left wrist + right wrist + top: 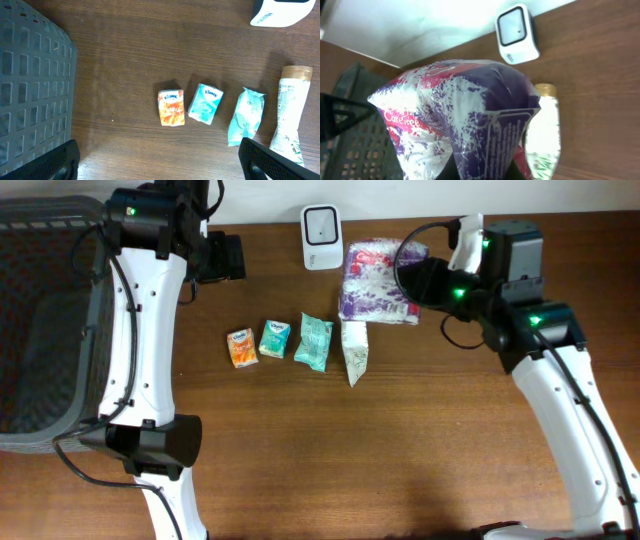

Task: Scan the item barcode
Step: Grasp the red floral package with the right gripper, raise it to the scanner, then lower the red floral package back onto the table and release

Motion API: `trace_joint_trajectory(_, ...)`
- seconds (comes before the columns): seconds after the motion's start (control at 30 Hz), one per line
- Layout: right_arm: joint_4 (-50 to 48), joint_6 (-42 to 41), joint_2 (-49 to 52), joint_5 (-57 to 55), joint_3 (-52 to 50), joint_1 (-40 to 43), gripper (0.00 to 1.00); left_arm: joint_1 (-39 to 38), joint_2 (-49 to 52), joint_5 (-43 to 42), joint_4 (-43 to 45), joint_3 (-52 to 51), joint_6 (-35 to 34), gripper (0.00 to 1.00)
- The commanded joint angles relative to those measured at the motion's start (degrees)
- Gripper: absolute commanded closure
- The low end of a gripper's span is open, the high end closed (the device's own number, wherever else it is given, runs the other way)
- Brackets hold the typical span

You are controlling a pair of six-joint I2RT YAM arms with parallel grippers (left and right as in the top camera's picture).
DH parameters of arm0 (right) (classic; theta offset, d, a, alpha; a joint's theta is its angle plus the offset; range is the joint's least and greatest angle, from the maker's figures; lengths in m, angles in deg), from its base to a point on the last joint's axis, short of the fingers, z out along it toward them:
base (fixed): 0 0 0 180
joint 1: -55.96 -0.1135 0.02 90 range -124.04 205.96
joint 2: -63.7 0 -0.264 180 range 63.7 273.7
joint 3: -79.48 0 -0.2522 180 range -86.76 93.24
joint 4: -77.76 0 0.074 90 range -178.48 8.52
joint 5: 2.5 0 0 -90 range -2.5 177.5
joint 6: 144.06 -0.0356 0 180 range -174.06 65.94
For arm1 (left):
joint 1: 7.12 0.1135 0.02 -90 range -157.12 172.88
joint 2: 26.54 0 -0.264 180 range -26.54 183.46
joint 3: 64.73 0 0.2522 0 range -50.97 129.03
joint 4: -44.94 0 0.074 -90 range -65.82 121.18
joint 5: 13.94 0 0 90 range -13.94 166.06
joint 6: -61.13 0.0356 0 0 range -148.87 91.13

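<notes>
Right gripper (418,284): jaws closed on the near end of the Carefree pack (375,280). Its fingers were mostly hidden behind the bunched purple-and-white wrapper in the right wrist view. The pack (465,120) filled most of that view, running straight ahead from the fingertips with its brand lettering turned toward the camera. I could not tell whether the far end was resting on the table (420,440) or raised off it.

The barcode scanner (322,224), a white unit with a dark window, stood ahead of the right gripper and past the far end of the pack, apart from it. In the right wrist view the scanner (517,34) sat above and to the right of the pack, close to the table's back edge. A white tube with a tan cap (542,130) lay just beside the pack, to its right in that view.

Left gripper (160,167): jaws spread wide with nothing between them, hanging over bare table. Ahead of its fingertips lay a row of items:
- orange Kleenex pack (171,107)
- teal Kleenex pack (206,103)
- teal wipes packet (246,116)

The orange pack was nearest the gripper's midline. The grey basket (30,90) stood off to one side of the left gripper. The Carefree pack was well apart from this gripper.
</notes>
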Motion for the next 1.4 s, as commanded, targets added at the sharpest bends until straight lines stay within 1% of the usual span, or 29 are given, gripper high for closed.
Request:
trace_joint_trajectory(0.0, -1.8, -4.0, 0.4, 4.2, 0.6, -4.2, 0.96, 0.1, -0.5, 0.0, 0.0, 0.6, -0.3, 0.01)
trace_joint_trajectory(0.1, -3.8, -4.7, 0.4, 11.3, 0.6, -4.5, 0.96, 0.1, -0.5, 0.0, 0.0, 0.6, -0.3, 0.01)
trace_joint_trajectory(0.13, -3.6, -5.7, 0.4, 11.3, 0.6, -4.5, 0.96, 0.1, -0.5, 0.0, 0.0, 0.6, -0.3, 0.01)
trace_joint_trajectory(0.33, -1.5, -5.5, 0.5, 11.2, 0.5, -4.5, 0.96, 0.1, -0.5, 0.0, 0.0, 0.6, -0.3, 0.01)
trace_joint_trajectory(0.5, 1.6, -4.4, 3.3, 11.7, 0.5, -4.5, 0.96, 0.1, -0.5, 0.0, 0.0, 0.6, -0.3, 0.01)
trace_joint_trajectory(1.1, 1.8, -2.9, 4.2, 10.7, 0.5, -4.5, 0.96, 0.1, -0.5, 0.0, 0.0, 0.6, -0.3, 0.01)
trace_joint_trajectory(1.17, 2.2, -0.4, 4.2, 5.7, 0.5, -4.5, 0.96, 0.1, -0.5, 0.0, 0.0, 0.6, -0.3, 0.01)
trace_joint_trajectory(1.27, 3.5, -0.2, 4.2, -0.7, 0.6, -4.4, 0.96, 0.1, -0.5, 0.0, 0.0, 0.6, -0.3, 0.01)
trace_joint_trajectory(1.3, 3.9, 1.3, 4.2, -3.3, 0.6, -4.4, 0.96, 0.1, -0.5, 0.0, 0.0, 0.6, -0.3, 0.01)
trace_joint_trajectory(1.37, 6.9, 2.5, 4.2, -16.1, 0.6, -4.4, 0.96, 0.1, -0.5, 0.0, 0.0, 0.6, -0.3, 0.01)
